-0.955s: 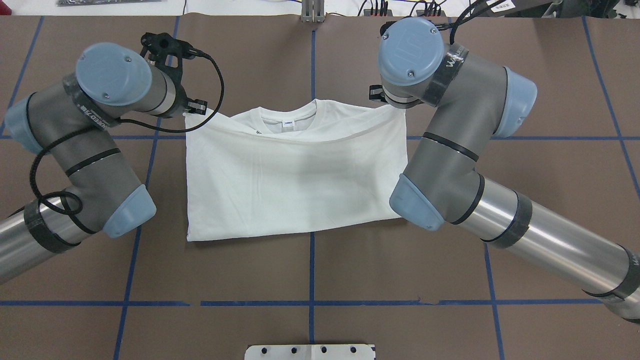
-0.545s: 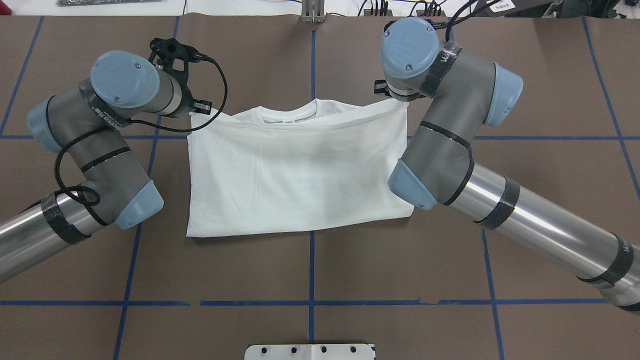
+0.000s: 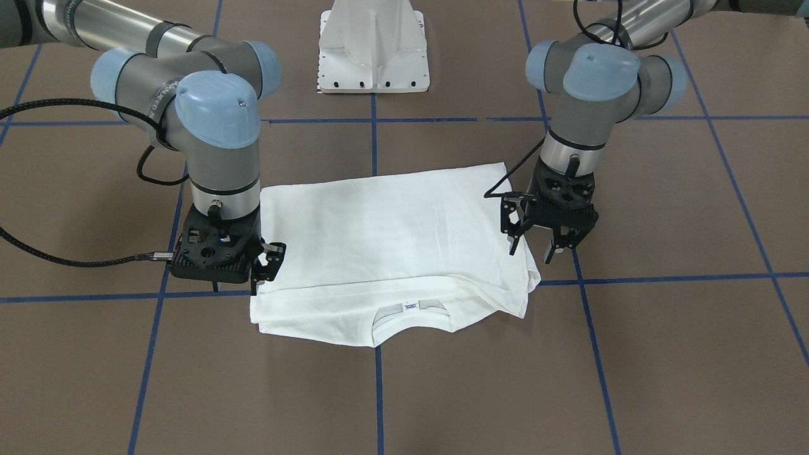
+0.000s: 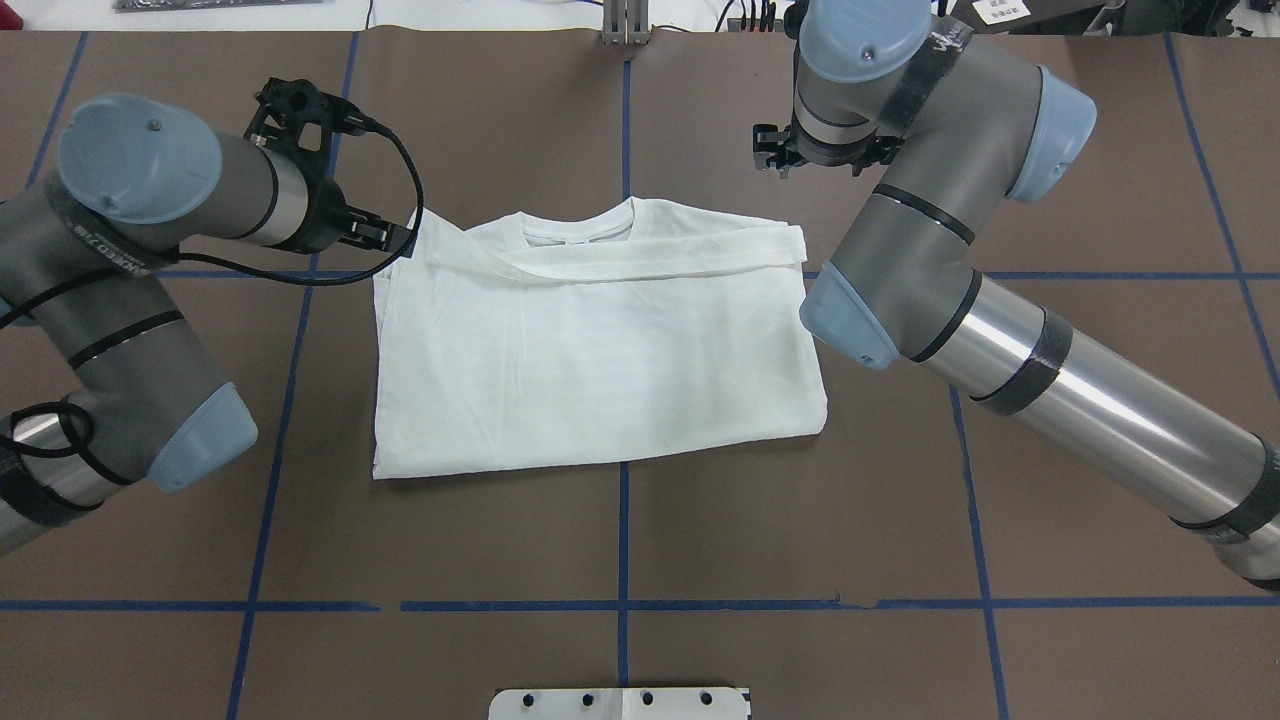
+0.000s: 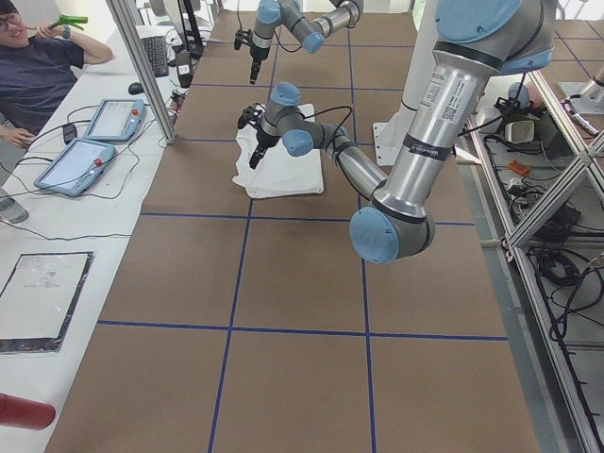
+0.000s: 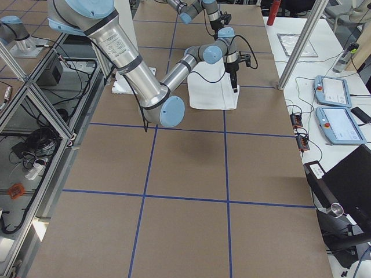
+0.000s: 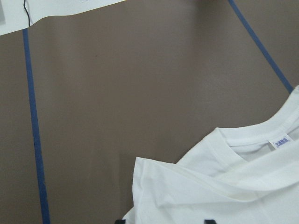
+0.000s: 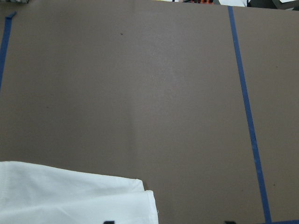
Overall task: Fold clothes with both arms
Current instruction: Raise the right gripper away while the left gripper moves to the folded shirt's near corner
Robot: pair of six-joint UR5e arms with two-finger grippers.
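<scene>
Two pincers, both with jaws apart and empty: left gripper (image 3: 537,249) and right gripper (image 3: 264,268) hang near the collar-end corners. T-shirt (image 4: 600,360) lies folded on the table (image 4: 700,540), mid-grid. It looks like soft, light, limp cotton; probably best pinched at the side corners, through all layers. Black cable (image 4: 405,190) droops beside the cloth, a likely snag risk.
</scene>
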